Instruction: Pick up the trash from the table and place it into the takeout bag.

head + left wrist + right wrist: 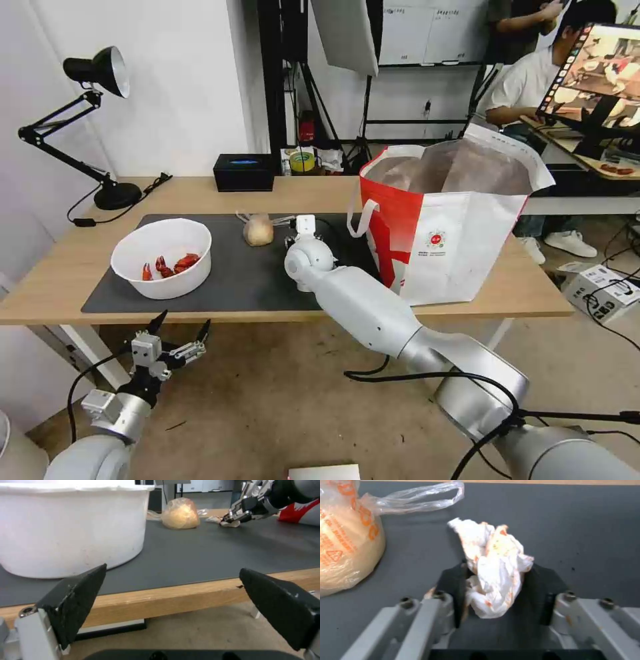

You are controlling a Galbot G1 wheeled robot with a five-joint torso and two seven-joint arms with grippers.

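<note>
Grey mat (580, 525) underlies right gripper (495, 580) fingers pinching crumpled tissue (493, 562), partly hidden.

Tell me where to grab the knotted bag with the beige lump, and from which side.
Take the knotted bag by its loose handle loops, coming from above: they stand clear of the smooth round lump, which looks too wide for a pincer.

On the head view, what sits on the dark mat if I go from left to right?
White bowl with red shells → knotted clear bag with a beige lump → right gripper, its jaws around a crumpled tissue → red-and-white takeout bag, at the mat's right end.
</note>
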